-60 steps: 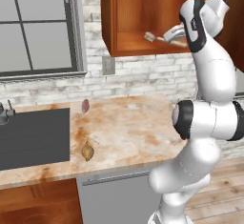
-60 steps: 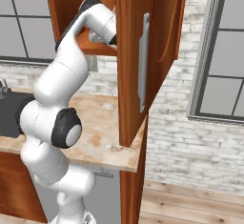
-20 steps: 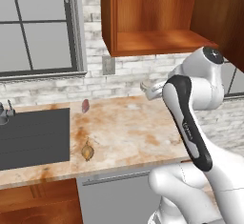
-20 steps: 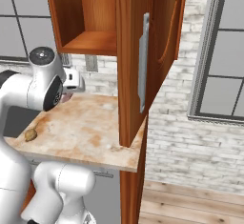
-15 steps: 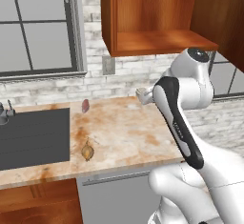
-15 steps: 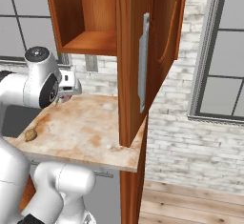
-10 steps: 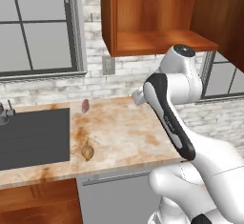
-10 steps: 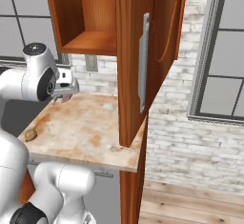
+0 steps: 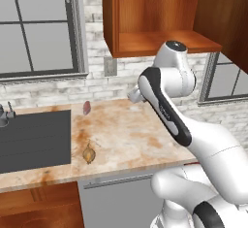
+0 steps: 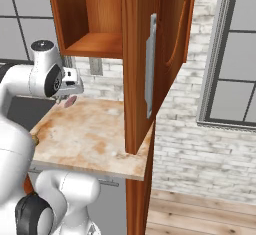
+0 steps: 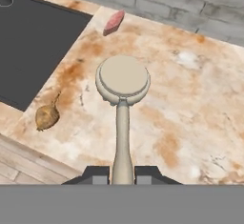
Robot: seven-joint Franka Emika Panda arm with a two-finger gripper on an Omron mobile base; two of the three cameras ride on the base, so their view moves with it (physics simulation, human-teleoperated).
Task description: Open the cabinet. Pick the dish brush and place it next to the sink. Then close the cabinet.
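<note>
Gripping dish brush (image 11: 122, 82) in hand (image 11: 122, 173), above counter (image 11: 190, 104), cabinet (image 10: 150, 54) open

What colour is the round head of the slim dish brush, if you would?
Pale cream, clearest in the hand view: round-headed dish brush.

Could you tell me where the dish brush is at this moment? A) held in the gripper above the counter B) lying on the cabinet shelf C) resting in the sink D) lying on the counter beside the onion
A: in the hand view the gripper is shut on the dish brush, whose handle runs between the fingertips, with its round head hanging over the marble counter.
</note>
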